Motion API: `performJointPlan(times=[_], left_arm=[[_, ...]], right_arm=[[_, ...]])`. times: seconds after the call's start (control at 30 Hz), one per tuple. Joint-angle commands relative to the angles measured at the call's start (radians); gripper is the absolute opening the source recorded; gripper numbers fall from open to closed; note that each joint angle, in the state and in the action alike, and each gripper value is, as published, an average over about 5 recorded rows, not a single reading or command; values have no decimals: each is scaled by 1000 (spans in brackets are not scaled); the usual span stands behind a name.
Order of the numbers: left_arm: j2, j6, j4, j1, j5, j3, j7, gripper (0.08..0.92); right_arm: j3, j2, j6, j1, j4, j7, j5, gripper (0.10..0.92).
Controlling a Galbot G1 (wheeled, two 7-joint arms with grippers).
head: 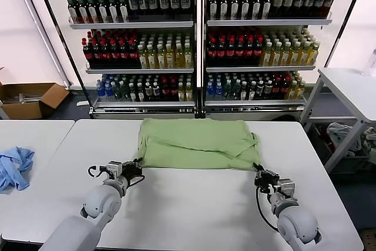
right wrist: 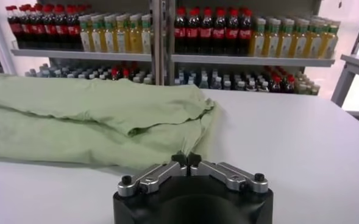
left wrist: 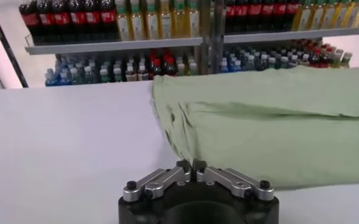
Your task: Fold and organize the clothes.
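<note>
A green shirt (head: 197,144) lay partly folded at the far middle of the white desk (head: 194,210). The left gripper (head: 136,167) and right gripper (head: 258,174) pinched its near corners, fingers pressed together, apparently ready to lift that edge for another fold.

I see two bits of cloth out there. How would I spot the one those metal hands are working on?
Look at the big white table in front of the drink shelves. Near its far edge lies the light green shirt, folded flat, with the left gripper and the right gripper at its near corners. The other cloth is smaller, blue, crumpled, on the neighbouring table.
</note>
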Motion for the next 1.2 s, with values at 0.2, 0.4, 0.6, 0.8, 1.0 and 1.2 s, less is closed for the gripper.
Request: performJointPlan(times=[0.2, 0.4, 0.6, 0.8, 1.0, 1.2], left_arm=[[204, 54, -364, 255, -4, -64, -148, 98], [235, 51, -547, 513, 25, -106, -313, 98], [204, 44, -651, 686, 108, -79, -483, 98], [176, -3, -684, 813, 209, -65, -563, 98], [167, -40, -674, 861, 245, -81, -602, 98], [155, -43, -690, 884, 269, -65, -633, 98]], right_arm=[[170, -147, -65, -375, 325, 0, -27, 111], [192, -141, -57, -599, 447, 14, -128, 111], [213, -132, -27, -731, 483, 31, -214, 111], [217, -114, -5, -824, 479, 49, -275, 111], [223, -104, 22, -859, 462, 69, -309, 111], [238, -101, 24, -871, 467, 96, -309, 111]])
